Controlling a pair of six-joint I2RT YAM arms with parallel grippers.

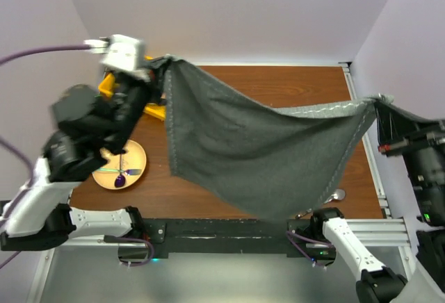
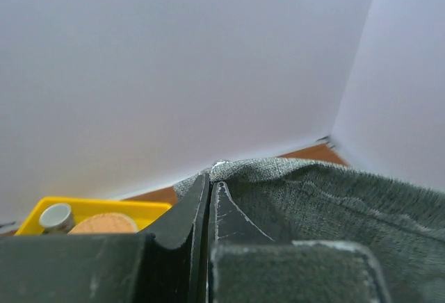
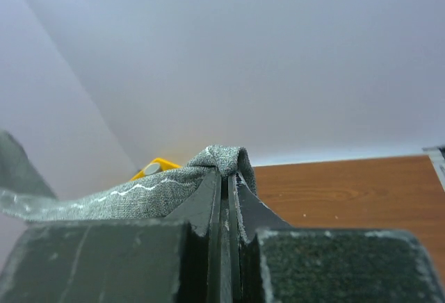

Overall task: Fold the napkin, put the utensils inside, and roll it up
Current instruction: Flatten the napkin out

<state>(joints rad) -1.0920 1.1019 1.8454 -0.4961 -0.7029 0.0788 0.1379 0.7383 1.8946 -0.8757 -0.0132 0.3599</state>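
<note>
Well, nearest the arm bases the napkin (image 1: 257,150) hangs at its lowest, a deep belly of grey-green cloth drooping over the near side of the table (image 1: 278,84). I cannot tell whether that lowest fold brushes the wood. Off to the left, just clear of the cloth, a plate (image 1: 137,153) sits with the utensils (image 1: 121,175) lying on it.

Further back and higher, the cloth is strung between the two arms. The right gripper (image 3: 226,174) has its jaws pinched tight on a bunched corner, with the pale stitched line running away from it. The left gripper (image 2: 211,178) is likewise clamped on the opposite upper corner. Beyond the left one, a yellow bin (image 2: 90,209) stands towards the back wall.

From the way it sags, I judge the napkin light and quite limp, with no stiffness to hold a crease by itself. It should lie flat only where it is spread and smoothed. The weave looks coarse enough not to slip from the pads. The corners and the stitched hem seem the best places to grip, since the cloth is thickest there, and each pinch should take a single layer.
</note>
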